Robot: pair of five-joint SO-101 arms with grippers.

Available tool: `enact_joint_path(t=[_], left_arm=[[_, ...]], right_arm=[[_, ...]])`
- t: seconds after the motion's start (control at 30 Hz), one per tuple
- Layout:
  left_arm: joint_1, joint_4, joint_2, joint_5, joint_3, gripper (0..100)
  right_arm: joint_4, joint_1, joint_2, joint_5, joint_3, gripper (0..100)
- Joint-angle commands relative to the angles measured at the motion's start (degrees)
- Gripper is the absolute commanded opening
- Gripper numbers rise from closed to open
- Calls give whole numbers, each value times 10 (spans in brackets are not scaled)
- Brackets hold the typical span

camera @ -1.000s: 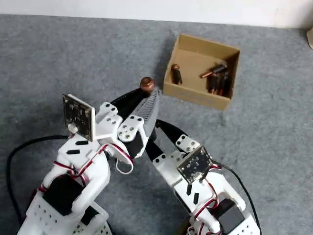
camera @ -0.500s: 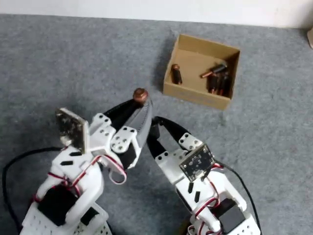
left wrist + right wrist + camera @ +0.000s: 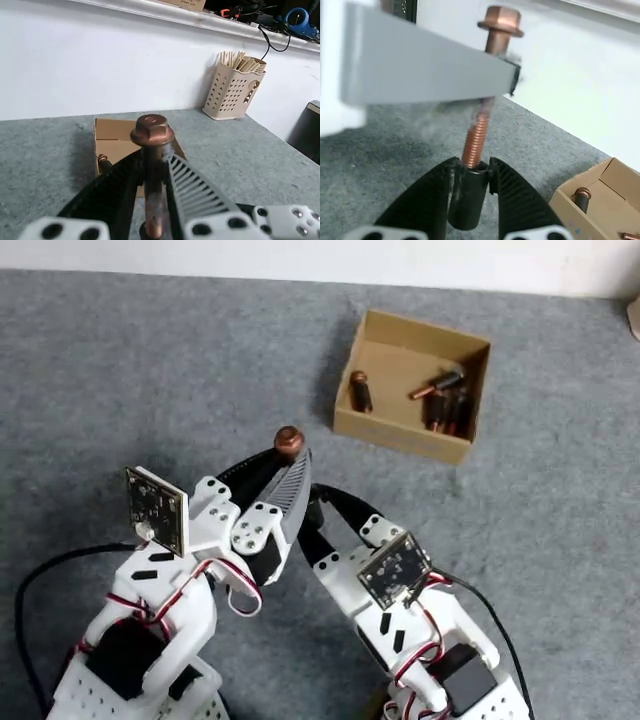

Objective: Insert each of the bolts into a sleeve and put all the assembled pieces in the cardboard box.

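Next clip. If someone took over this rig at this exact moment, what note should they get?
Left pincer: shut on a bolt, head up.
Right pincer: shut on a black sleeve, upright beneath the bolt.
The bolt's threaded end is at the sleeve's mouth, seemingly just entering, not seated.
Done: several pieces, seemingly assembled, lie in the cardboard box.
Left: push the bolt home, then place this piece in the box.

Mid-shank of bolt (image 3: 498, 30) behind blurred grey finger (image 3: 420, 75)
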Motion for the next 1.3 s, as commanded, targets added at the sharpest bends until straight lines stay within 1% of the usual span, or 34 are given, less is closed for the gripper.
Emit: enact_joint_path(t=[0.0, 0.17, 0.27, 0.53, 0.7, 0.97, 1.03, 1.17, 1.2, 1.27], left_arm=[[7, -24, -6, 1, 0, 5], [-6, -25, -6, 4, 20, 5], [-4, -27, -11, 4, 54, 5], [-4, -23, -11, 4, 62, 5], [-4, 12, -11, 4, 69, 5], [-8, 36, -11, 1, 65, 13], [-8, 47, -11, 1, 65, 71], [-8, 82, -10, 1, 65, 258], [-8, 91, -9, 0, 65, 286], [-8, 105, -9, 0, 65, 298]], right_arm=[[-4, -7, -7, 5, -7, 4], [-3, -7, -7, 5, -7, 4], [-3, -8, -7, 5, -7, 4], [-3, -8, -7, 5, -7, 4], [-4, -7, -7, 5, -7, 4], [-5, -7, -7, 5, -7, 4], [-5, -7, -7, 5, -7, 4], [-5, -7, -7, 5, -7, 4], [-5, -7, -7, 5, -7, 4], [-5, -7, -7, 5, -7, 4]])
